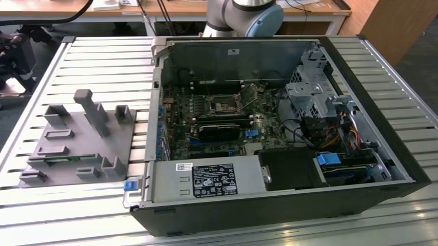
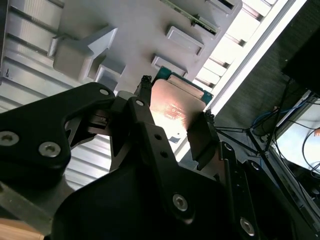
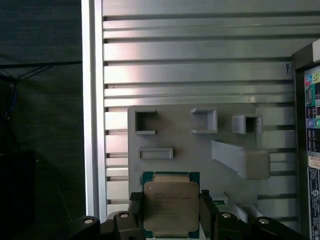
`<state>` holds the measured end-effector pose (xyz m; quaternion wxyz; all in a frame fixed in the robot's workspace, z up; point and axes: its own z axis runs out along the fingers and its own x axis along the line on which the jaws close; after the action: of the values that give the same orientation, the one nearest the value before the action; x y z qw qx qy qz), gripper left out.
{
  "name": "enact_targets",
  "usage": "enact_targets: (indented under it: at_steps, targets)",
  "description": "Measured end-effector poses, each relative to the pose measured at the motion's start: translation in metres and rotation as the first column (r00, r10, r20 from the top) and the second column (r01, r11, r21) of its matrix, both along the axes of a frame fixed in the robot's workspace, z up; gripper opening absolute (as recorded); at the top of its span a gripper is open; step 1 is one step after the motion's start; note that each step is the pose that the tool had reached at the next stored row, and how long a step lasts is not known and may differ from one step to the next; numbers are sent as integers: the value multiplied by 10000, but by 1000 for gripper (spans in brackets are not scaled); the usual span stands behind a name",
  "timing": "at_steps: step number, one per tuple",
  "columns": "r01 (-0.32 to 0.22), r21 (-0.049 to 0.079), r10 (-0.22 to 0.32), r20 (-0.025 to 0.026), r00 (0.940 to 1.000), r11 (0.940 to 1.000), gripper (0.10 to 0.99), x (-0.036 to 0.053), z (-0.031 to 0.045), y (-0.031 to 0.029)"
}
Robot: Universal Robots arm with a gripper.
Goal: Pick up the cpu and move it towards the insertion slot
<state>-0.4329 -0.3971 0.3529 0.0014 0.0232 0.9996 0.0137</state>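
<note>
The cpu [image 3: 171,207], a flat square chip with a dull silver metal lid on a green rim, is clamped between the black gripper's [image 3: 171,220] two matte fingers [image 3: 207,210], one pressed to each opposite edge. Behind it you see the grey moulded plastic holder tray [image 3: 165,132], with blocky upright posts, on the ribbed aluminium table [image 1: 102,61]. The insertion slot [image 1: 224,106], a silvery-framed square socket, lies well apart inside the open black computer case [image 1: 274,215].

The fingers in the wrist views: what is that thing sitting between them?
The cpu, a flat silver square with a green rim. In both wrist views the gripper's two dark fingers clamp its opposite edges, over the grey holder tray.
</note>
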Motion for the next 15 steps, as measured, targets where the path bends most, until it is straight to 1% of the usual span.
enact_targets:
  at_steps: [15]
  targets:
    - [0,0,0,-1,10000,10000,537,77,56,0]
